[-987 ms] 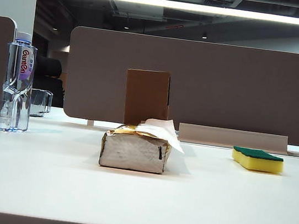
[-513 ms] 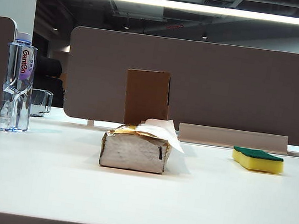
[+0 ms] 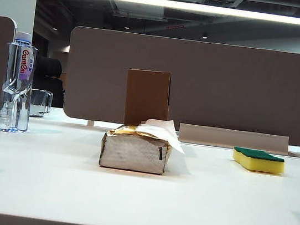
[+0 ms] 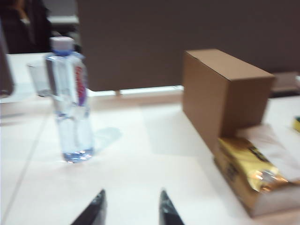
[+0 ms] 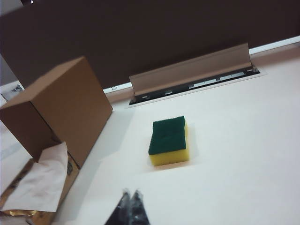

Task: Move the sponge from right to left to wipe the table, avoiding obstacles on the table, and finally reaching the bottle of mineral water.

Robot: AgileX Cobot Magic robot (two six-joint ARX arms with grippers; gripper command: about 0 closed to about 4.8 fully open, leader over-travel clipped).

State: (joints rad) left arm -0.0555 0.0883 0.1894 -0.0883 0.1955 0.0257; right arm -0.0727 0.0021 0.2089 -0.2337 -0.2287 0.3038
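The yellow sponge (image 3: 258,160) with its green top lies on the right of the white table (image 3: 44,187); the right wrist view also shows the sponge (image 5: 169,141). My right gripper (image 5: 131,192) hovers short of it, shut and empty. The mineral water bottle (image 3: 18,83) stands at the far left. In the left wrist view the bottle (image 4: 71,101) is ahead of my left gripper (image 4: 132,191), which is open with nothing between its fingers. The tissue pack (image 3: 135,147) sits mid-table with the upright cardboard box (image 3: 147,97) just behind it. Neither gripper shows in the exterior view.
A clear glass cup (image 3: 40,102) stands behind the bottle. A grey partition (image 3: 226,84) runs along the table's far edge, with a raised cable flap (image 5: 190,72) behind the sponge. Faint arm shadows fall on the table's near corners.
Objects have not moved. Shadows at the table's near left and right corners have grown, showing both arms shifting above the front edge.
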